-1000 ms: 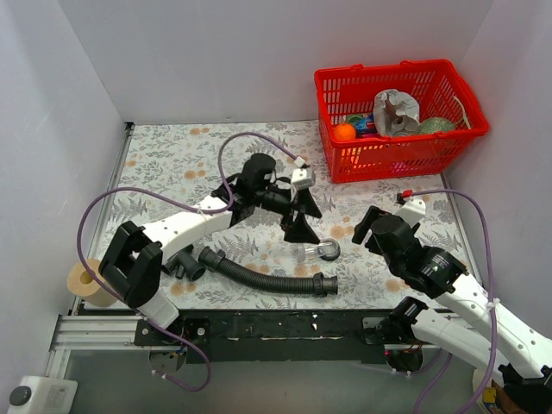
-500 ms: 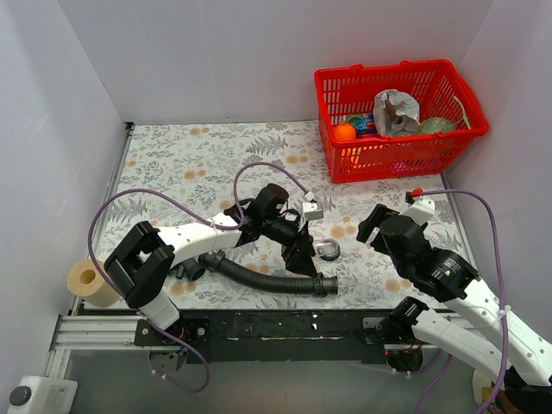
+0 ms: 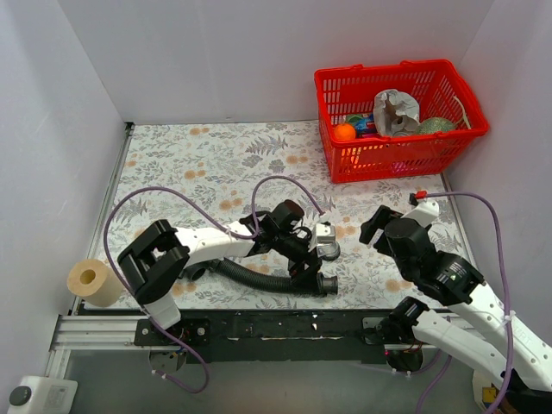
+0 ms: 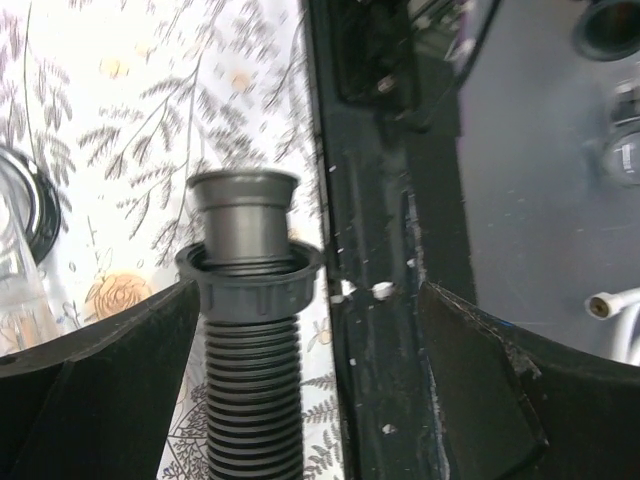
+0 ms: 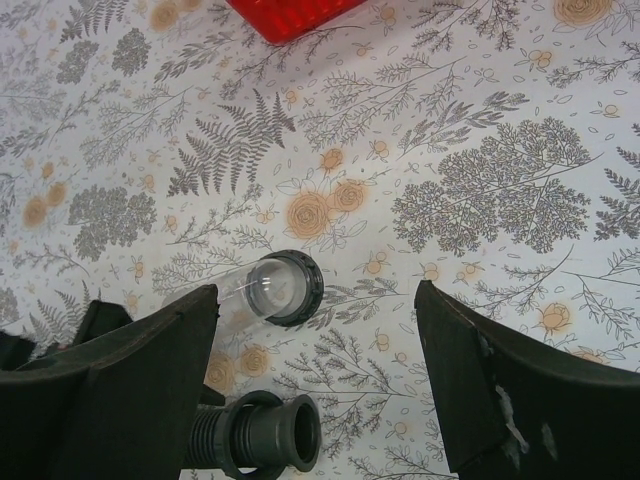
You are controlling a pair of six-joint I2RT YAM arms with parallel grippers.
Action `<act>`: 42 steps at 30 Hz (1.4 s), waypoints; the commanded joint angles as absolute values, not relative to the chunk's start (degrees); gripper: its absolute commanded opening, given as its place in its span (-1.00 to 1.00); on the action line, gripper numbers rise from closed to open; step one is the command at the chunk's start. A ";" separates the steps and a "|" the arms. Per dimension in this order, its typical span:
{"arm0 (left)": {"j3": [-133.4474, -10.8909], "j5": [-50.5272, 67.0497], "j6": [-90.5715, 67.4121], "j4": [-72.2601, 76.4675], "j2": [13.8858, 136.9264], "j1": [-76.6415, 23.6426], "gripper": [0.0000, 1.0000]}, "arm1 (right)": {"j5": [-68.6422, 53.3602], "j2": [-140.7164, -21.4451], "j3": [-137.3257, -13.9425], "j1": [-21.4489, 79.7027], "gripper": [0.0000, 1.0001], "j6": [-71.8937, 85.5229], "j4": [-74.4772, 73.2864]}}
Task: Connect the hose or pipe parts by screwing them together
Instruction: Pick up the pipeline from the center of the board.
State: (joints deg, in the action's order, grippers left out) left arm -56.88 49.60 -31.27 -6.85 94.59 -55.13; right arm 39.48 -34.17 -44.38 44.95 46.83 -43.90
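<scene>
The grey T-fitting is seen at left, partly hidden. The ribbed hose is straddled at its collar by the wide-open left gripper; if gripped off-centre, it could be shoved off the table. The right gripper is held wide, empty.

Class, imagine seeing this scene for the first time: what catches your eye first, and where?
The red basket of odds and ends at the far right corner of the table stands out first. Then the black ribbed hose lying along the near edge, with the left gripper open astride its right-hand collar end, and a clear tube just beyond.
</scene>
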 commanded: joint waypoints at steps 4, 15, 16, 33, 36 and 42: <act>-56.78 37.10 -33.57 -4.14 98.70 -56.34 0.78 | 41.13 -31.21 -45.79 44.65 0.74 46.93 -45.26; -55.99 33.31 -32.35 -2.02 101.07 -57.92 0.75 | 41.22 -30.94 -45.88 44.56 0.75 45.35 -44.30; -55.81 33.57 -32.08 -2.02 101.25 -58.01 0.75 | 41.22 -30.85 -45.79 44.65 0.75 45.35 -44.47; -56.42 33.14 -28.92 1.49 104.68 -59.76 0.81 | 40.61 -28.39 -44.56 44.56 0.71 47.11 -45.96; -56.43 33.31 -28.74 1.67 105.12 -60.03 0.80 | 40.69 -27.86 -44.56 44.65 0.71 47.20 -46.40; -55.55 32.78 -28.39 2.99 105.20 -60.64 0.44 | 40.43 -26.98 -44.30 44.65 0.68 47.63 -47.11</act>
State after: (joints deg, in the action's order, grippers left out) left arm -55.86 33.63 -29.43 1.80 104.71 -59.92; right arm 40.05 -28.08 -44.36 44.97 46.46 -46.81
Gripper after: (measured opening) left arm 0.803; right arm 0.847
